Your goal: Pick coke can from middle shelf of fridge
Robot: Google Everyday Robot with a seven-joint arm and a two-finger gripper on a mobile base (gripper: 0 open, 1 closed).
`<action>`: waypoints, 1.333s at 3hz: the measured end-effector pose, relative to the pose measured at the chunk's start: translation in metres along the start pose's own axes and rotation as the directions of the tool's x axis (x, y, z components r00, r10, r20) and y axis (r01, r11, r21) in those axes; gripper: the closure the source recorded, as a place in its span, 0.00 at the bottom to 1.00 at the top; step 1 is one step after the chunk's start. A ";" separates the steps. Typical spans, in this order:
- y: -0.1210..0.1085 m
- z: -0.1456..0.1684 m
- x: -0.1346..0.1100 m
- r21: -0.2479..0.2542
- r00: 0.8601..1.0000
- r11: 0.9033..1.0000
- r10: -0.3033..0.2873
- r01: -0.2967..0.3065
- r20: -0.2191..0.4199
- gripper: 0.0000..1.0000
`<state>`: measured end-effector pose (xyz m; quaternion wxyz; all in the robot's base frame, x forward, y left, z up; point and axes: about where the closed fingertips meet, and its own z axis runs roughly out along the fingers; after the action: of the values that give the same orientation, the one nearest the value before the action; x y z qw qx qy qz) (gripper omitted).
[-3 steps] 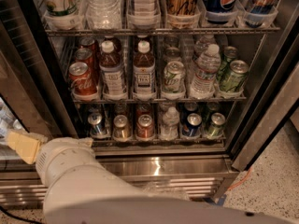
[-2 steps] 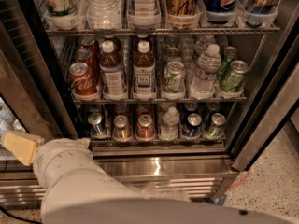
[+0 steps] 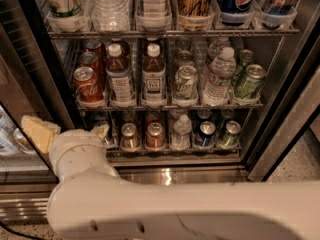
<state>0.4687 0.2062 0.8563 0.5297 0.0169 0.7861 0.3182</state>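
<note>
Hanging low at the left, in front of the fridge [image 3: 282, 134], the tool [image 3: 70, 132] sits below the middle shelf [image 3: 170, 106] and a little left of the coke can [image 3: 89, 86]. It touches nothing. Its two pale fingers [image 3: 40, 132] stand apart, one out by the left door frame and one close to the left end of the lower shelf, with the white wrist between them. I read the tool as released and empty. The thick white arm [image 3: 190, 209] crosses the bottom of the view behind it.

The spread looks like readiness: the jaws are wide enough to go round a can, and the low start leaves the target in plain sight. To reach it the tool would have to rise and move inward.

The coke can stands upright at the front of the leftmost lane on the middle shelf, held in line by a clear tray, with more red cans [image 3: 92, 61] queued behind it. Being the front one, it is the easy one to take. Just beside it on the right is a tea bottle [image 3: 119, 76], taller and close, so the right finger has little room there. A second tea bottle [image 3: 153, 74], a green can [image 3: 185, 82] and a water bottle [image 3: 220, 76] fill the lanes further right, well clear of the grasp.
</note>
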 end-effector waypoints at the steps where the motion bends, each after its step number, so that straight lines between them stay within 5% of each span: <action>1: -0.015 0.022 -0.021 0.050 0.997 0.998 -0.042 0.039 0.069 0.00; 4: -0.024 0.037 -0.030 0.127 0.988 0.990 -0.078 0.061 0.131 0.06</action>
<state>0.5206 0.1936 0.8599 0.5905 0.0435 0.7666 0.2485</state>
